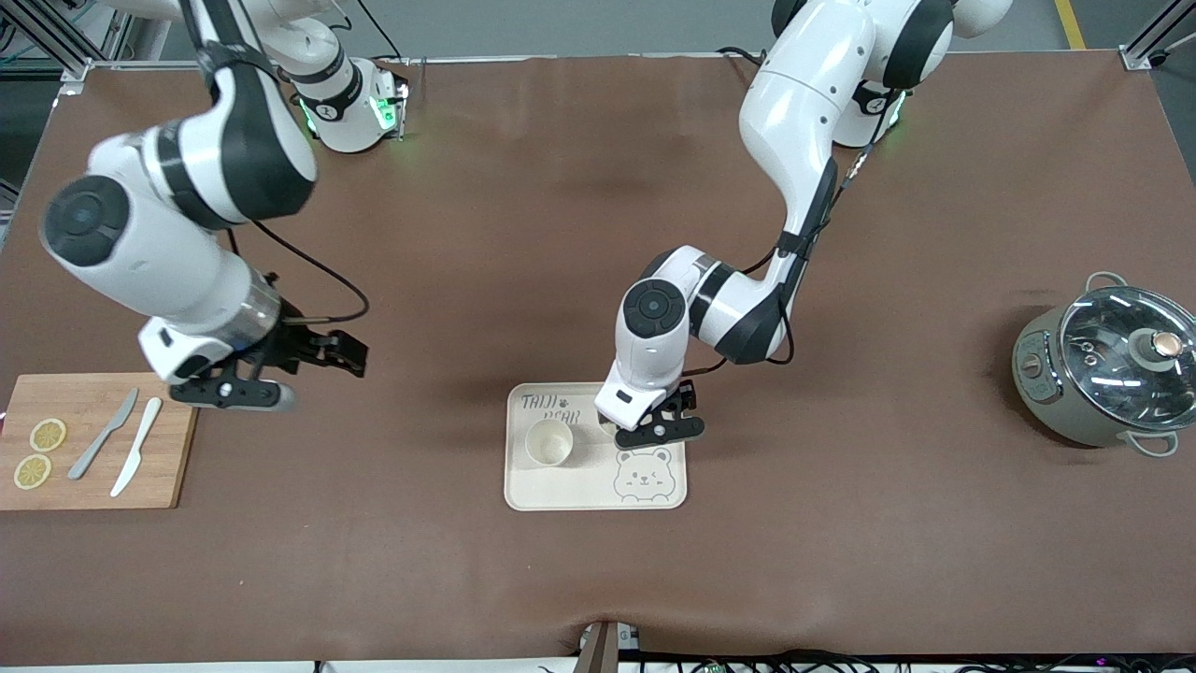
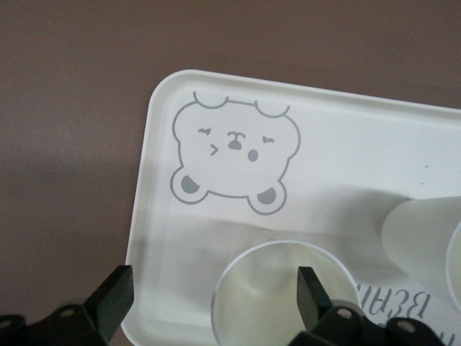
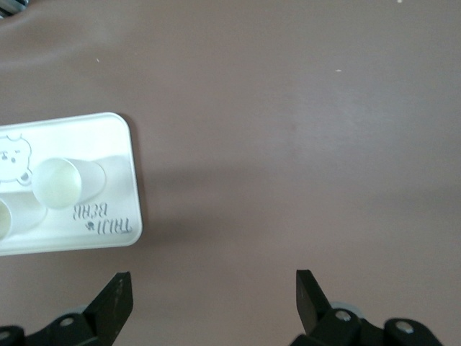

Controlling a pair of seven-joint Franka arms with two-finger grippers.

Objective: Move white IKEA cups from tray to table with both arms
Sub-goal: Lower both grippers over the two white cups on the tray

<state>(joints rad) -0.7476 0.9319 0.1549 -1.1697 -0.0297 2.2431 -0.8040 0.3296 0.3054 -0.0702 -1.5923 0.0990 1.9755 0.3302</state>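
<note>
A cream tray with a bear drawing lies mid-table, near the front camera. One white cup stands upright on it. The second cup stands beside it on the tray, toward the left arm's end, and is mostly hidden under the left hand in the front view. My left gripper is low over this cup and open. In the left wrist view, one finger is over the cup's mouth and the other is outside its rim. My right gripper is open and empty over bare table, with both cups in its view.
A wooden cutting board with two lemon slices and two knives lies at the right arm's end. A lidded grey pot stands at the left arm's end. Brown mat covers the table.
</note>
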